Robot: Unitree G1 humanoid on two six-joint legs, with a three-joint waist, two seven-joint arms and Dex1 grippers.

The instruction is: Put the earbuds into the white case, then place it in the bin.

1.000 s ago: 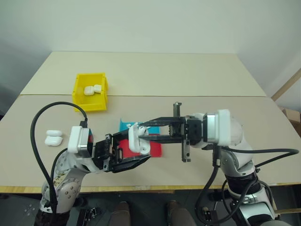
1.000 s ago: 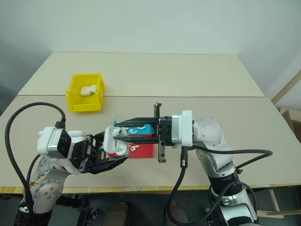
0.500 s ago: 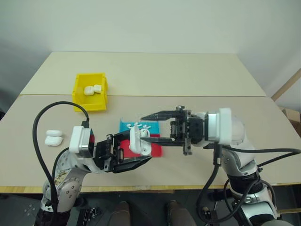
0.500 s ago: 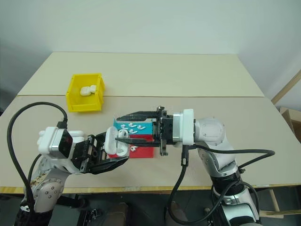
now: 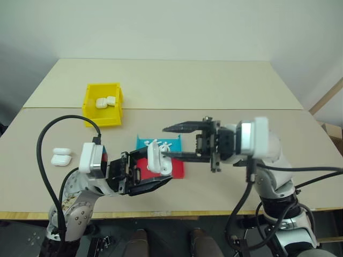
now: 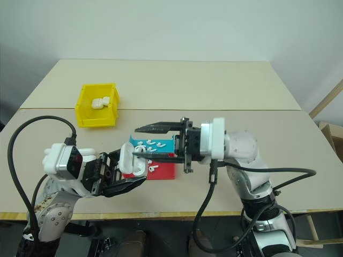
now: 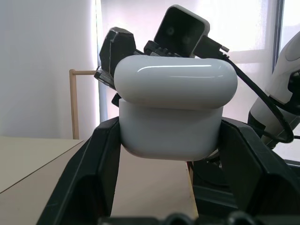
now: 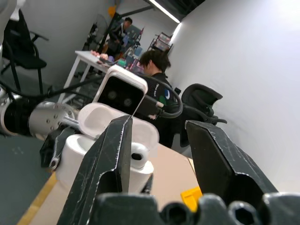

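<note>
Right wrist view: left gripper (image 5: 153, 174) clamps open white case (image 8: 110, 147), one earbud (image 8: 137, 153) seated; right gripper (image 5: 170, 141), fingers apart, should fetch another from the tray (image 5: 174, 168) beside it.

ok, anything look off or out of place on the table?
Mostly tidy. Loose earbuds lie scattered across the blue and red tray, some on the red half. One open case sits apart at the table's left edge.

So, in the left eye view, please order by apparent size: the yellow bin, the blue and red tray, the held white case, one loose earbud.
Largest to smallest as they look:
1. Bright yellow plastic bin
2. Flat blue and red tray, partly hidden, so close to the bin
3. Glossy white case, nearer the camera, so it looks larger than it is
4. Tiny white earbud
</note>
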